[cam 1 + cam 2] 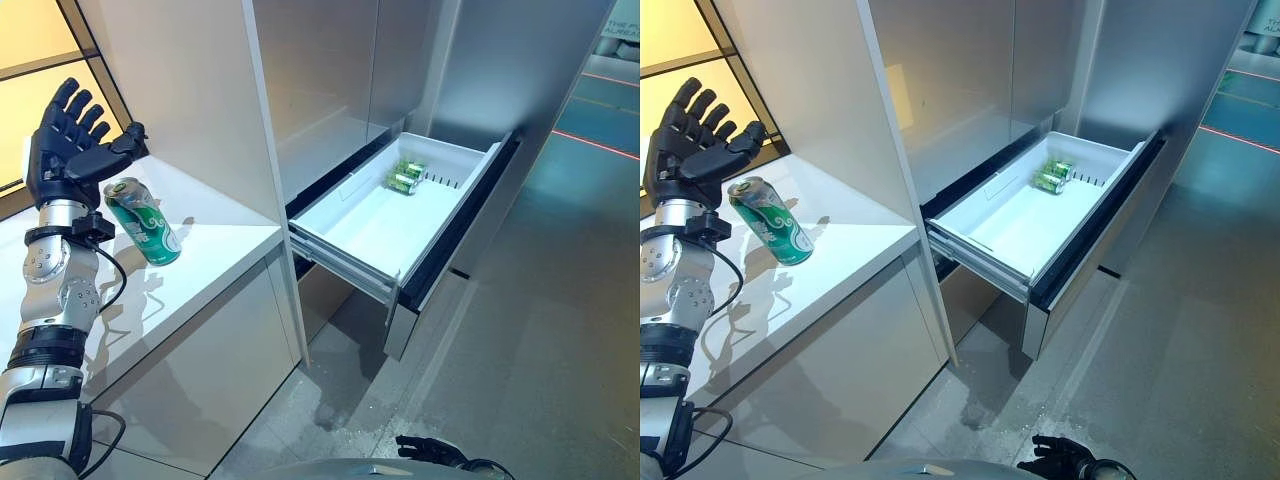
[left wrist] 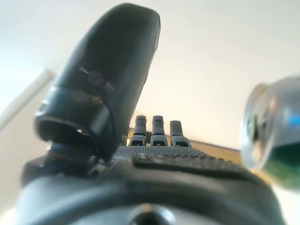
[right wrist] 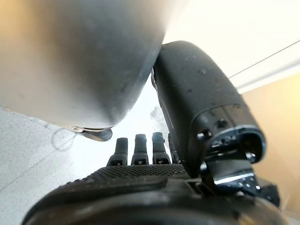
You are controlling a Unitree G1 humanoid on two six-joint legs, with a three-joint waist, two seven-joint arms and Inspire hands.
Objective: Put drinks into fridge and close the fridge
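Left eye view: left hand (image 1: 62,140) is raised over the white counter (image 1: 215,250), fingers spread straight, thumb out, holding nothing. It sits just behind and above the green aluminium drink can (image 1: 142,221), apart from it as far as I can tell. Reads like a pre-grasp pose: palm lined up with the can, nothing closed round it yet.

The can stands upright on the counter's left part. Left wrist view shows the same can beside the thumb with a gap, so no contact.

White plastic fridge drawer (image 1: 375,225) is pulled fully out to the right of the counter, presumably so cans can be dropped in from above. Its dark-edged steel front faces right.

Count: one can on the counter, two green cans (image 1: 407,176) lying on their sides at the drawer's far end, touching each other. Three cans total in view. Rest of the drawer floor is bare.

Right hand (image 1: 1060,457) hangs low at the near edge, idle, fingers straight and relaxed in its wrist view, nothing in it.

Judgement: one can left to move, then push the drawer shut.
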